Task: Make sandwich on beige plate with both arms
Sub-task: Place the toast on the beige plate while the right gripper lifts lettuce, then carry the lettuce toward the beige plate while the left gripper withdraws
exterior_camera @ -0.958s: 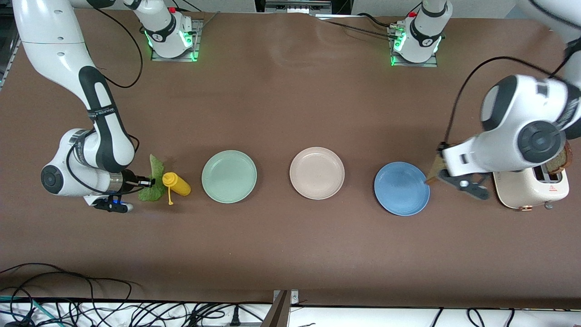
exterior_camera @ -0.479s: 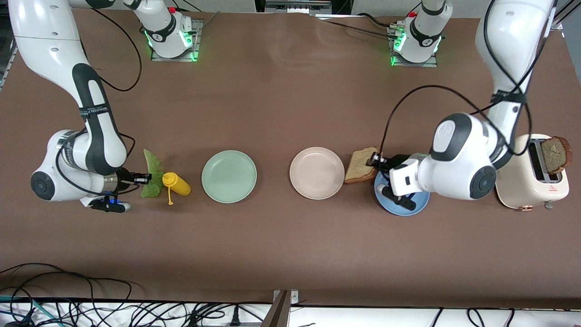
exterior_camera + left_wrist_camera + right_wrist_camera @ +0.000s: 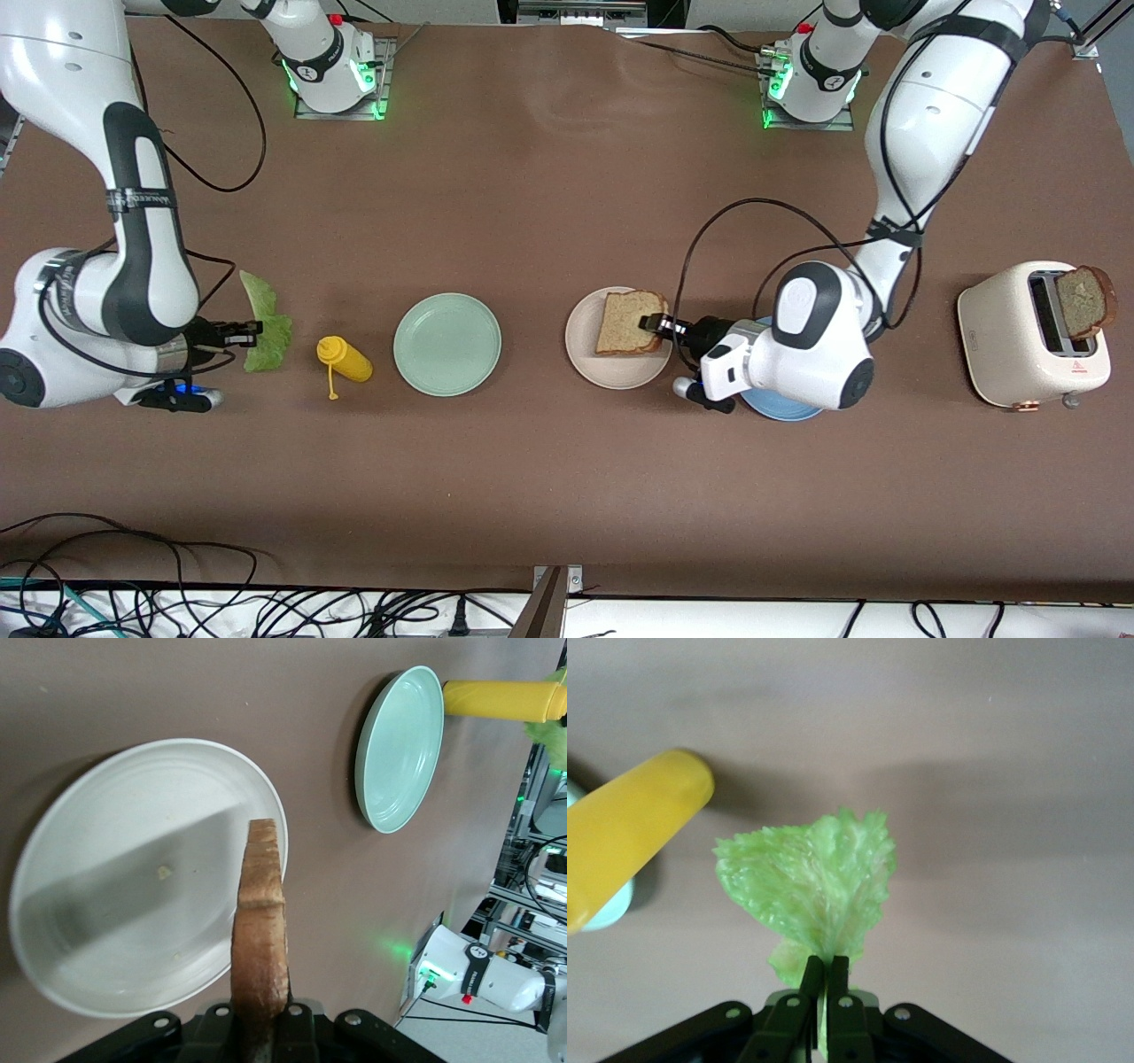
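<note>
My left gripper is shut on the edge of a brown bread slice and holds it over the beige plate. In the left wrist view the bread slice stands edge-on above the beige plate, clamped at my left gripper. My right gripper is shut on a ruffled green lettuce leaf, held up over the table near the right arm's end. The right wrist view shows the lettuce leaf pinched in my right gripper. A second bread slice sticks out of the toaster.
A yellow squeeze bottle lies beside the lettuce. A mint-green plate sits between the bottle and the beige plate. A blue plate lies partly hidden under the left arm. The cream toaster stands at the left arm's end.
My left gripper has carried the bread slice from beside the toaster, across the blue plate, to over the beige plate. My right gripper has pulled the lettuce away from the yellow bottle, toward the right arm's end.
</note>
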Robot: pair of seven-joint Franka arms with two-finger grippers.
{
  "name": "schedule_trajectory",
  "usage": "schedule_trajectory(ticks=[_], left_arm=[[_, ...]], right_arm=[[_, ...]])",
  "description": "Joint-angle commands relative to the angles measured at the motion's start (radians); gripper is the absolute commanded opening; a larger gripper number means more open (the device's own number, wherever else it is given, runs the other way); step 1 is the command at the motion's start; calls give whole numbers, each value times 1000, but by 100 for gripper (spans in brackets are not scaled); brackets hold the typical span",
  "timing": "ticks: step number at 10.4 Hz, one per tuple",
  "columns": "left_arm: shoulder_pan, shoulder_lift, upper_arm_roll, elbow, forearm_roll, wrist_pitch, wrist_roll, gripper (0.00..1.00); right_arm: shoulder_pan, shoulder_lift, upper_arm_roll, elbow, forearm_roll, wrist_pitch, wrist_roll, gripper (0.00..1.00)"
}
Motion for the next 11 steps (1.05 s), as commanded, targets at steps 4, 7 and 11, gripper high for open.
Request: schedule_trajectory(ticks=[4,7,11], left_arm=[[3,95,8,32,-94,-7,167,6],[17,89,13,38,-89,-7,167,100],[69,31,25,43,70,-10,165,100]], right_arm=[[58,-99,14,119,-8,-254,76,0],[173,-99,18,219,-1,-305,264,0],[265,-99,71,225,69,-194,491,0]])
